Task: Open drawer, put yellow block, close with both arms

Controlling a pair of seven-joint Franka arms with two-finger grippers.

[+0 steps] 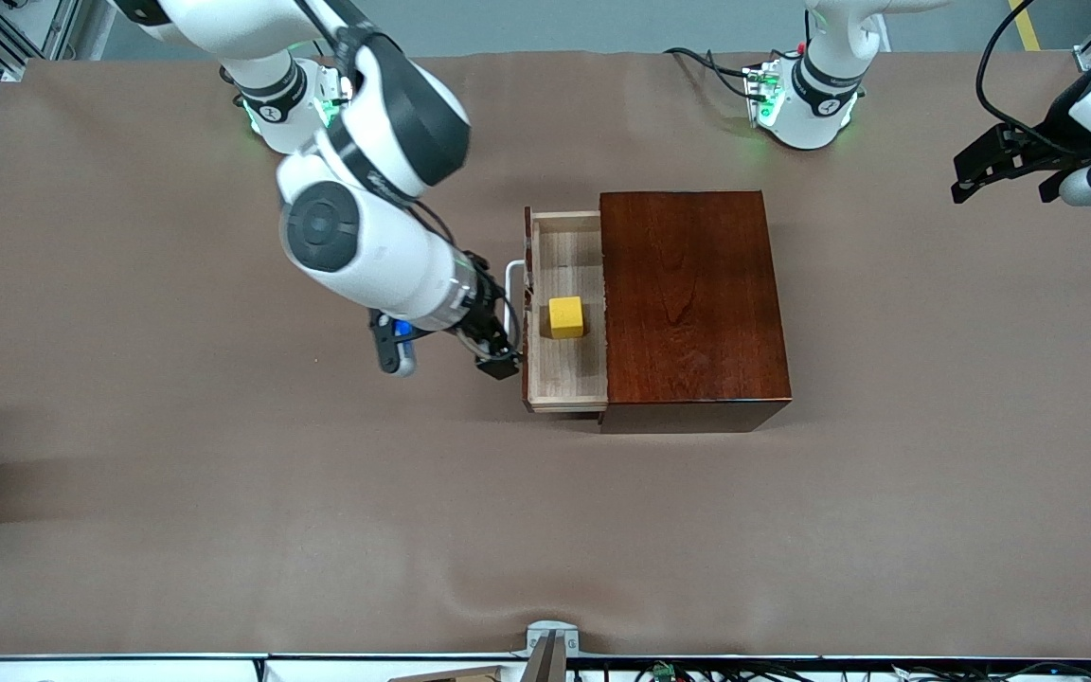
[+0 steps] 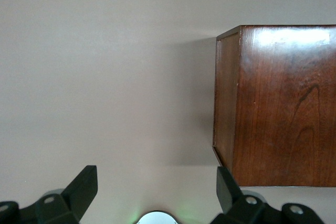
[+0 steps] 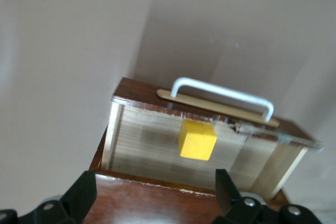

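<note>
In the open drawer (image 1: 564,379) sits the yellow block (image 1: 565,316); both grippers (right (image 1: 498,350), left (image 1: 1000,175)) hold fingers wide.

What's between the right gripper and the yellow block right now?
In the front view, the drawer's white handle and front panel separate the right gripper from the yellow block.

A brown table (image 1: 176,455) carried a dark wooden box (image 1: 692,303). The box sat about midway between the two arms' ends.
</note>
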